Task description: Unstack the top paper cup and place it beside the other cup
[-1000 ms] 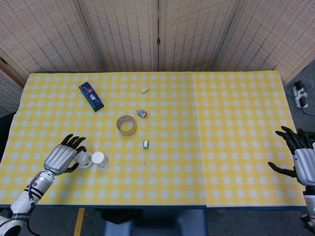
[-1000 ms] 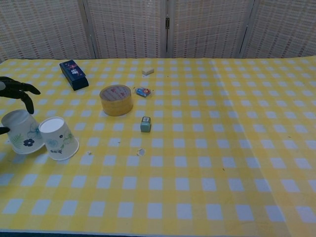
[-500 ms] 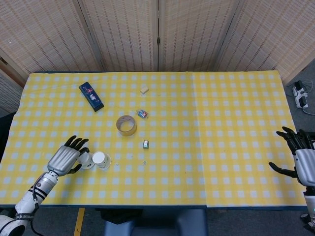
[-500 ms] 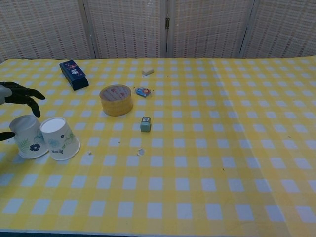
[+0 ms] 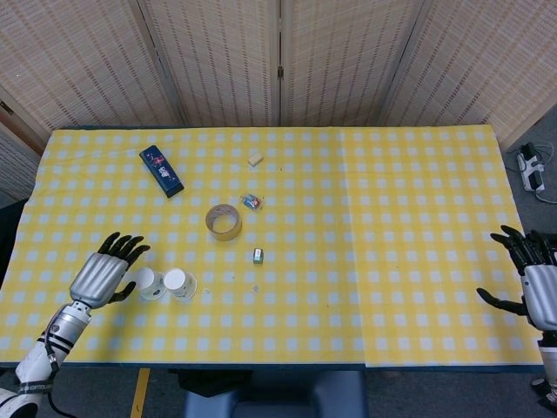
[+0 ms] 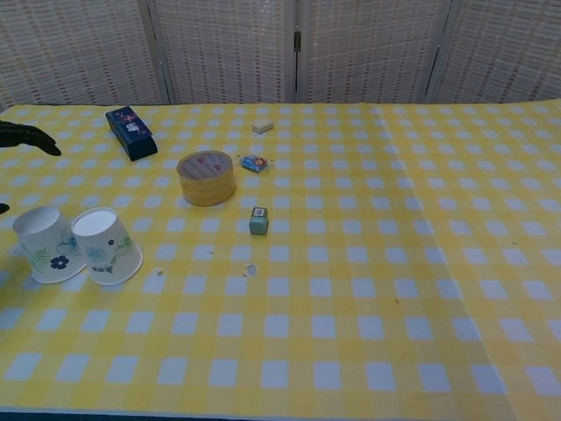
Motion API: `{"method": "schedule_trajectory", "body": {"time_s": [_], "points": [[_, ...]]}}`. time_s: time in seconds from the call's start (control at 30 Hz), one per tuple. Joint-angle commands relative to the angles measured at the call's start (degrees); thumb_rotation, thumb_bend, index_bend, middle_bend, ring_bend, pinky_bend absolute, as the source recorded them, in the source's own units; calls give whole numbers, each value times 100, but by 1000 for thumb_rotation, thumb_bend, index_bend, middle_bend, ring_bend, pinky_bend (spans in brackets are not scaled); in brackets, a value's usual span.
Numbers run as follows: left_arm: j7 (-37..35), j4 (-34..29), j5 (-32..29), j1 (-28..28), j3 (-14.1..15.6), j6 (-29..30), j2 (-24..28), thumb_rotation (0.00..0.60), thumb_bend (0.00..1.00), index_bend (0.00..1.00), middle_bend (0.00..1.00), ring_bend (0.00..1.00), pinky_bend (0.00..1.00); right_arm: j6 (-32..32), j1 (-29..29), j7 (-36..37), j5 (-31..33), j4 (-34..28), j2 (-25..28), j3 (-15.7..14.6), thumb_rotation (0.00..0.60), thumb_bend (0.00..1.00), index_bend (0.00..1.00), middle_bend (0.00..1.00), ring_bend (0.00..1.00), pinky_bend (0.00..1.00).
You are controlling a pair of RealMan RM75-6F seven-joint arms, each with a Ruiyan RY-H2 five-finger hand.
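Observation:
Two white paper cups with flower prints stand upside down side by side near the table's front left. The left cup (image 5: 148,283) (image 6: 47,245) and the right cup (image 5: 180,283) (image 6: 105,246) touch or nearly touch. My left hand (image 5: 103,274) hovers just left of the left cup, open, fingers spread, holding nothing. Only its dark fingertips (image 6: 26,139) show at the left edge of the chest view. My right hand (image 5: 535,279) is open at the far right table edge, far from the cups.
A roll of yellow tape (image 5: 224,222) (image 6: 206,177) lies mid-table. Near it are a small green block (image 5: 258,255) (image 6: 258,220), a small wrapped item (image 5: 252,201), a dark blue box (image 5: 161,170) (image 6: 131,132) and a beige eraser (image 5: 255,159).
My left hand let go of the left cup, which now stands upside down on the table beside the other. The hand drew back to the left. The right hand stayed put.

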Motion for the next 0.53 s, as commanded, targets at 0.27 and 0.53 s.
{"method": "schedule_trajectory", "body": {"time_s": [0.27, 0.53], "points": [[-522, 188, -367, 868, -239, 1234, 4, 600, 426, 195, 125, 104, 6, -92, 36, 208, -79, 206, -172, -74, 600, 172, 163, 118, 172, 42], [-441, 129, -130, 1440, -41, 1952, -64, 600, 426, 199, 125, 105, 6, -200, 99, 359, -258, 169, -190, -188, 600, 171, 161, 114, 172, 42]]}}
